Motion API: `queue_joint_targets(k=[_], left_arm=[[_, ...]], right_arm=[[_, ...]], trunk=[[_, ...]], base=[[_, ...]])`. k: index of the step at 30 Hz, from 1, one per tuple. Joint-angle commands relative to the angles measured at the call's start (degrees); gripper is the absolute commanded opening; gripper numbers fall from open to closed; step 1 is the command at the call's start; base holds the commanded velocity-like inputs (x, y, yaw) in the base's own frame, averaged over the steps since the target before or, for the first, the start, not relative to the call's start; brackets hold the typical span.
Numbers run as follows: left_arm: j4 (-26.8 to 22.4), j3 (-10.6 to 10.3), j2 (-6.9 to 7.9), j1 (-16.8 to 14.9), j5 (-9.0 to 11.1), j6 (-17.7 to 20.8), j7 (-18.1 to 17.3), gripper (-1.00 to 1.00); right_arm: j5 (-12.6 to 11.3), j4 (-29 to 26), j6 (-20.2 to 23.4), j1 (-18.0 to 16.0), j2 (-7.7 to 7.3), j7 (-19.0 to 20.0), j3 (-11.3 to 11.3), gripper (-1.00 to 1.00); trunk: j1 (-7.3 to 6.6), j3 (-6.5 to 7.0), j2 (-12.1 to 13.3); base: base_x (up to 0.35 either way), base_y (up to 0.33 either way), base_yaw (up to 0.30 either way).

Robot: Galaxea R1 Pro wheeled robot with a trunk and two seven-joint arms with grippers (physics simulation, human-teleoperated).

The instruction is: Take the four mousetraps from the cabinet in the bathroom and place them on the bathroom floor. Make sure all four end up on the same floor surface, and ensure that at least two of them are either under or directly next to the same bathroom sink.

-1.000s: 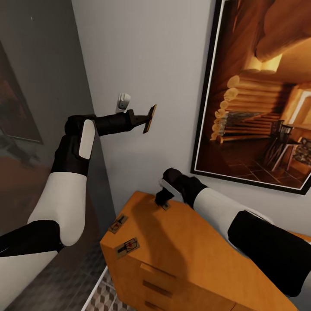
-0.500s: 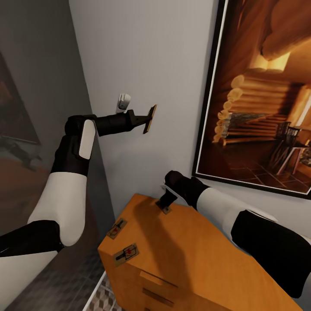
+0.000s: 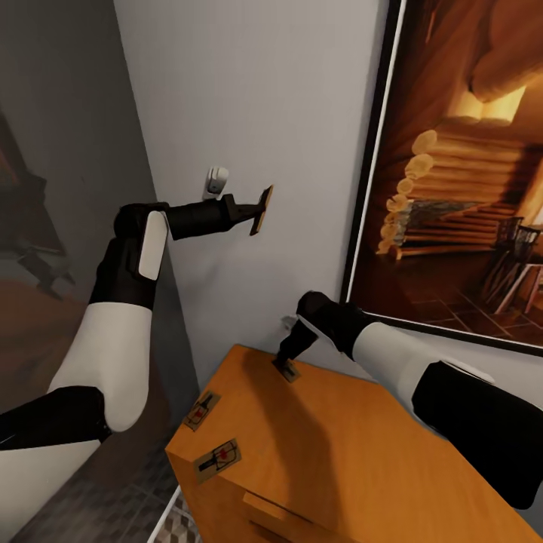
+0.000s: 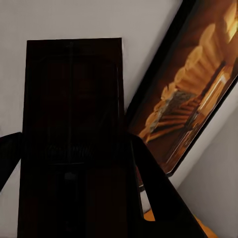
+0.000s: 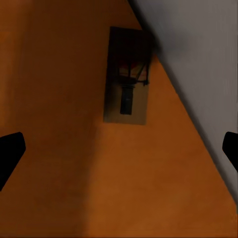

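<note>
The orange-brown cabinet (image 3: 362, 460) stands against the white wall. My left gripper (image 3: 253, 214) is raised beside the wall, shut on a mousetrap (image 3: 263, 205) held on edge; in the left wrist view that mousetrap (image 4: 74, 139) is a dark slab between the fingers (image 4: 156, 191). My right gripper (image 3: 287, 360) hangs open just above a mousetrap (image 3: 287, 371) at the cabinet top's back edge. In the right wrist view that mousetrap (image 5: 126, 74) lies flat on the cabinet top (image 5: 64, 124), ahead of the spread fingertips (image 5: 10, 153). Two more mousetraps (image 3: 201, 409) (image 3: 219, 458) lie near the cabinet's left end.
A large framed log-cabin picture (image 3: 467, 188) hangs on the wall above the cabinet's right part. A small white fitting (image 3: 216, 179) is part of my left arm's wrist. A dark grey wall (image 3: 60, 151) runs along the left. Cube-patterned floor tile (image 3: 179, 524) shows beside the cabinet.
The head camera has shifted a little, so the cabinet and picture sit differently in the view. My right wrist is slightly higher over the rear mousetrap. The left arm holds still.
</note>
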Motion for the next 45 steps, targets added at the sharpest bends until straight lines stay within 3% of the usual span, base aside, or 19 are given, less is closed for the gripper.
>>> queue_joint_targets(k=[1, 7, 15, 17, 19, 21, 24, 27, 32, 40, 45], left_arm=[[0.02, 0.17, -0.06, 0.02, -0.39, 0.10, -0.47, -1.00], [-0.34, 0.10, -0.09, 0.82, -0.40, 0.13, -0.45, -1.00], [-0.58, 0.05, -0.11, 1.02, -0.09, 0.34, -1.01, -1.00], [-0.75, 0.01, -0.13, 1.02, 1.02, 0.39, -1.76, -1.00], [-0.85, -0.13, -0.08, 1.04, 3.61, 0.41, -2.95, -1.00], [-1.02, -0.35, 0.07, 1.05, 8.34, 0.38, -4.27, -1.00], [-2.25, -1.87, 0.31, 1.01, 13.62, 0.39, -4.94, -1.00], [-5.46, -3.75, 0.48, 1.03, 17.25, 0.38, -5.16, -1.00], [-8.35, -5.49, 0.30, 1.07, 20.35, 0.37, -5.30, -1.00], [-9.12, -11.56, 0.11, 1.16, 21.37, 0.33, -5.28, -1.00], [-9.26, -12.67, 0.04, 1.21, 23.90, 0.24, -5.21, -1.00]], right_arm=[[0.53, 0.00, 0.03, -0.10, -0.02, 1.09, 0.12, 1.00], [0.84, 0.08, 0.06, -0.11, 0.16, 3.86, -0.29, 1.00], [0.88, 0.09, 0.06, -0.11, 0.10, 4.08, -0.28, 1.00], [0.88, 0.10, 0.10, -0.11, 0.12, 4.09, -0.21, 1.00], [0.88, 0.15, 0.11, -0.11, 0.14, 4.09, -0.11, 1.00], [0.88, 0.22, 0.10, -0.11, 0.10, 4.09, -0.01, 1.00], [0.88, 0.27, 0.09, -0.11, 0.07, 4.09, 0.03, 1.00], [0.92, 0.28, 0.11, -0.11, 0.04, 4.09, 0.07, 1.00], [0.94, 0.34, 0.09, -0.11, 0.06, 4.02, 0.24, 1.00], [0.87, 0.45, 0.13, -0.11, -0.09, 3.85, 0.27, 1.00], [0.80, 0.57, 0.11, -0.11, -0.30, 3.70, 0.07, 1.00]], trunk=[[0.04, -0.11, -0.11], [0.04, -0.11, -0.11], [0.04, -0.11, -0.11], [0.04, -0.11, -0.11], [0.04, -0.11, -0.11], [0.04, -0.11, -0.11], [0.04, -0.11, -0.11], [0.04, -0.11, -0.11], [0.04, -0.11, -0.11], [0.04, -0.11, -0.11], [0.04, -0.11, -0.11]], base=[[0.071, 0.000, 0.000], [0.022, 0.000, 0.000], [0.001, 0.000, 0.000], [0.000, 0.000, 0.000], [0.000, 0.000, 0.000], [0.000, 0.000, 0.000], [0.000, 0.000, 0.000], [0.000, 0.000, 0.000], [0.000, 0.000, 0.000], [0.000, 0.000, 0.000], [0.000, 0.000, 0.000]])
